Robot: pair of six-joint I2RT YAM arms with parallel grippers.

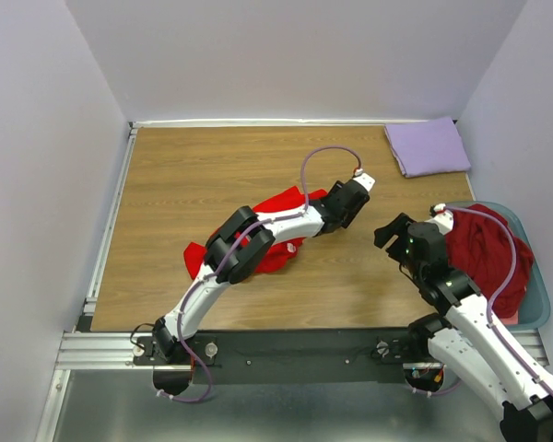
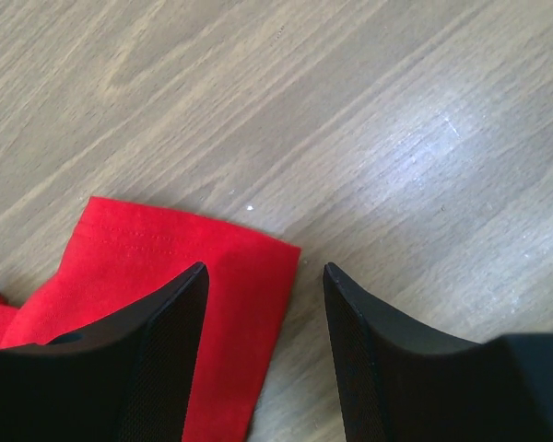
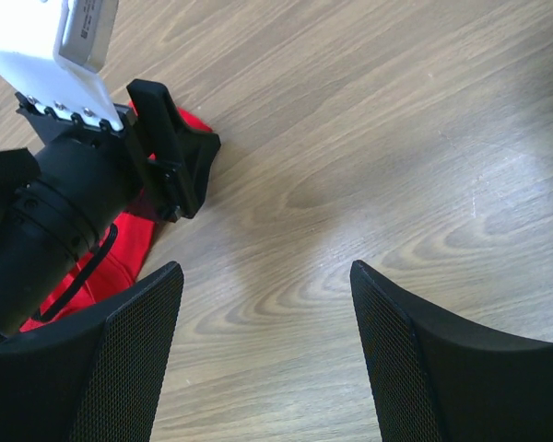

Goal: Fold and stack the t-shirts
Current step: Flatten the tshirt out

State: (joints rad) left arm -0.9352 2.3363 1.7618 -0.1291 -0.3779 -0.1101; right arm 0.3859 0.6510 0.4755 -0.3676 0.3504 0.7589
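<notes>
Left hand (image 2: 264,269), jaws apart, over red t-shirt (image 2: 157,262) corner; wrist label (image 3: 90,20) unreadable.

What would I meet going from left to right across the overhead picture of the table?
bright red t-shirt → left end effector → right end effector → maroon t-shirts

Matt red cloth t-shirt (image 2: 166,258), smooth wood-grain table (image 2: 396,138) with faint sheen, black mesh-textured right tool (image 3: 264,267)

Wood-grain table (image 1: 212,166), plain pale walls (image 1: 304,55), aluminium rail (image 1: 97,348) nearside
</notes>
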